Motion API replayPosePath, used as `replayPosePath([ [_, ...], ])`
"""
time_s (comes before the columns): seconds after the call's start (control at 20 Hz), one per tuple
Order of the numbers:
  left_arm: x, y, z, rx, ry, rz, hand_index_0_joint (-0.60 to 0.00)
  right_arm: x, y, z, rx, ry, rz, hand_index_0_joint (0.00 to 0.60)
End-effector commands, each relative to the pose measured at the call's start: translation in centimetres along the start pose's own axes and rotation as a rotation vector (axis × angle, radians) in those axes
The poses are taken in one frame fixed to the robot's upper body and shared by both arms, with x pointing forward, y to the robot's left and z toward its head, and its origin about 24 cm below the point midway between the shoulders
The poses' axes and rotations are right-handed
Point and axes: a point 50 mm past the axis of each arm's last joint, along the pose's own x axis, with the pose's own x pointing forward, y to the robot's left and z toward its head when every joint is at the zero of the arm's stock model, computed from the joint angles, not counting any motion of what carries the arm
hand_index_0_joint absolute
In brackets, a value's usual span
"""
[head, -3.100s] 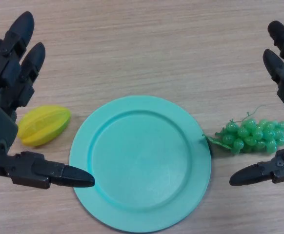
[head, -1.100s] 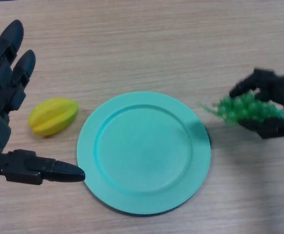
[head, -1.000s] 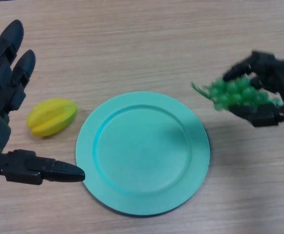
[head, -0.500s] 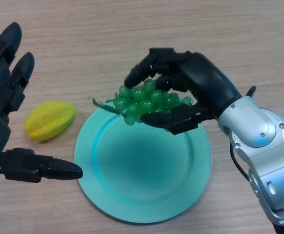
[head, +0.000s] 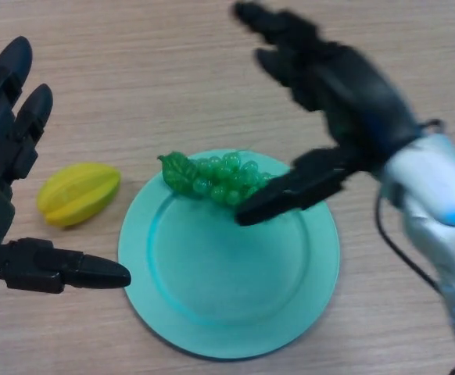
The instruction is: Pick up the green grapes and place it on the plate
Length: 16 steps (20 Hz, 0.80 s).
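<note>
Head view: the bunch of small green plastic grapes (head: 216, 179) lies on the far rim of the round turquoise plate (head: 227, 308), long axis across the wooden counter (head: 134, 47), just under the spread-fingered right hand (head: 329, 86), the open left hand (head: 5, 148) far off.

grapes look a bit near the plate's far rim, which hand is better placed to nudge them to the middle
Right. The right hand hangs open just over the grapes on the plate; the left hand sits off beyond the plate's edge.
</note>
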Motion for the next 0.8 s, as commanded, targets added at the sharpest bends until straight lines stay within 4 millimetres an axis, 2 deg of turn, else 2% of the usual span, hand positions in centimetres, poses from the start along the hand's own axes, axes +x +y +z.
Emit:
replayPosePath([
  [0.05,-0.1,0.7,3.5,0.12,-0.214,0.016,0.0,-2.8,-3.5,2.4,-0.031,-0.186,-0.156,0.0],
  [0.25,-0.1,0.4,3.8,0.12,-0.216,0.006,0.0,-6.2,-5.3,1.7,0.13,-0.207,-0.26,0.0],
  [0.35,0.0,0.3,4.0,0.123,-0.222,-0.002,0.0,-7.3,-5.3,1.4,0.129,-0.219,-0.276,0.0],
  [0.8,0.1,-0.5,4.4,0.117,-0.226,-0.025,0.0,-8.4,-5.0,0.7,0.112,-0.234,-0.241,0.0],
])
